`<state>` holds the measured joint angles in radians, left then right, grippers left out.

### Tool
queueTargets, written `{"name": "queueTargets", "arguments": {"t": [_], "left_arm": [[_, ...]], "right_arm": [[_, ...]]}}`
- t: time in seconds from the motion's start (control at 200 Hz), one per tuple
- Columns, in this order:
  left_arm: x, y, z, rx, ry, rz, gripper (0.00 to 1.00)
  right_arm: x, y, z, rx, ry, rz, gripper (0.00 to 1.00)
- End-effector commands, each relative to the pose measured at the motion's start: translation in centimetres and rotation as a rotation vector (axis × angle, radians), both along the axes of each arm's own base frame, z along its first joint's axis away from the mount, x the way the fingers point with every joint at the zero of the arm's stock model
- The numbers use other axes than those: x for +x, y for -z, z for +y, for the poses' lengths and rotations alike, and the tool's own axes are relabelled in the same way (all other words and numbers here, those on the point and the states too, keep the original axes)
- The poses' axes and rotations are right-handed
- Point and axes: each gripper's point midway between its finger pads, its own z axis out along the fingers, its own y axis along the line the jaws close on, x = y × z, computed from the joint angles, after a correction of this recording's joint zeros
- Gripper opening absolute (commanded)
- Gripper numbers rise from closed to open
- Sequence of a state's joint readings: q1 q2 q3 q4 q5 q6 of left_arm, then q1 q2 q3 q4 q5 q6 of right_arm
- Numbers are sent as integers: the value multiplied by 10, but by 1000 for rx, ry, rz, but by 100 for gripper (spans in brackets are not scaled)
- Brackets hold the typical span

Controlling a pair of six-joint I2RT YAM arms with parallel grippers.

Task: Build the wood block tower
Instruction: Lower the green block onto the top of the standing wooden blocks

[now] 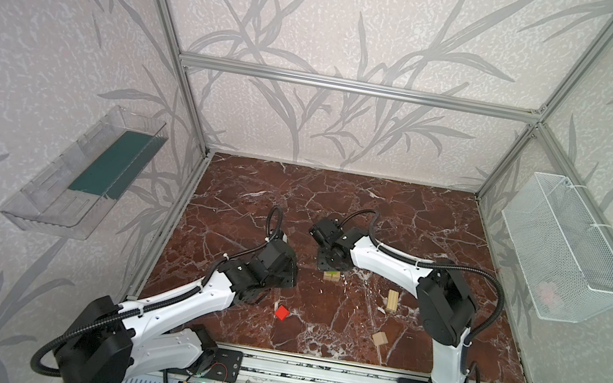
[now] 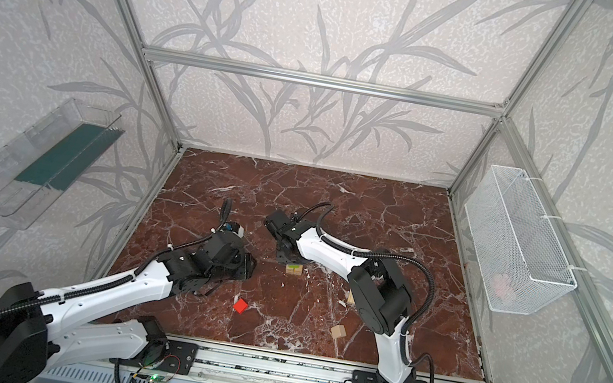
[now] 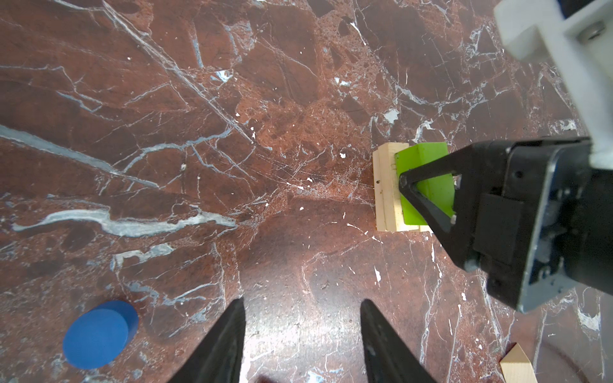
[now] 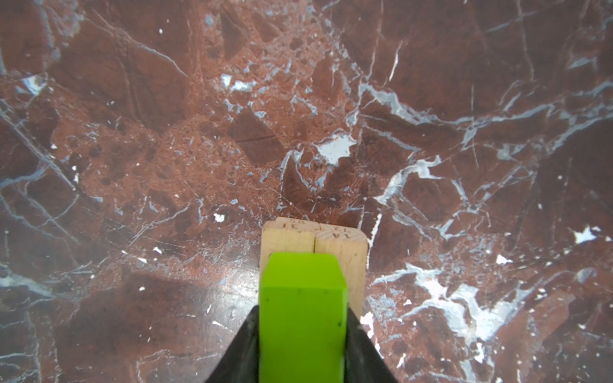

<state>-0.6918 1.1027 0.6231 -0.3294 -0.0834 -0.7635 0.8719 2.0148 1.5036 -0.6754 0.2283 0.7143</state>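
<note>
Two pale wood bars (image 4: 335, 247) lie side by side on the marble floor. A lime-green bar (image 4: 303, 298) rests lengthwise on top of them, and my right gripper (image 4: 302, 315) is opening around it, one finger against each side. In both top views this stack (image 1: 332, 276) (image 2: 294, 269) sits mid-floor under the right wrist. My left gripper (image 3: 302, 300) hangs open over bare floor, left of the stack (image 3: 386, 192), nothing between its fingers. A blue disc (image 3: 99, 335) lies beside it. Lying loose on the floor are a red block (image 1: 282, 313), a pale bar (image 1: 392, 301) and a pale wedge piece (image 1: 380, 338).
A clear plastic tray (image 1: 89, 173) hangs on the left wall and a white wire basket (image 1: 565, 248) on the right wall. An aluminium rail (image 1: 308, 370) runs along the floor's front edge, carrying both arm bases. Frame posts stand at the back corners.
</note>
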Motion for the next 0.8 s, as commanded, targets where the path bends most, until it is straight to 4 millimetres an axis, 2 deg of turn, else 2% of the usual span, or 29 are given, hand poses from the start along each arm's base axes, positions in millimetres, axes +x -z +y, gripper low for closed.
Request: {"name": "queueTargets", "arguments": {"t": [0.0, 0.16, 0.33, 0.795], "left_arm": [[0, 1, 4, 3, -19, 5, 55], [0, 1, 3, 1, -18, 6, 55], [0, 1, 3, -1, -19, 5, 55], [0, 2, 4, 2, -20, 7, 55]], "right_arm": [[1, -14, -2, 13, 13, -34, 43], [1, -25, -3, 32, 17, -51, 48], [1, -30, -5, 47, 22, -69, 45], [3, -13, -4, 29, 24, -41, 45]]}}
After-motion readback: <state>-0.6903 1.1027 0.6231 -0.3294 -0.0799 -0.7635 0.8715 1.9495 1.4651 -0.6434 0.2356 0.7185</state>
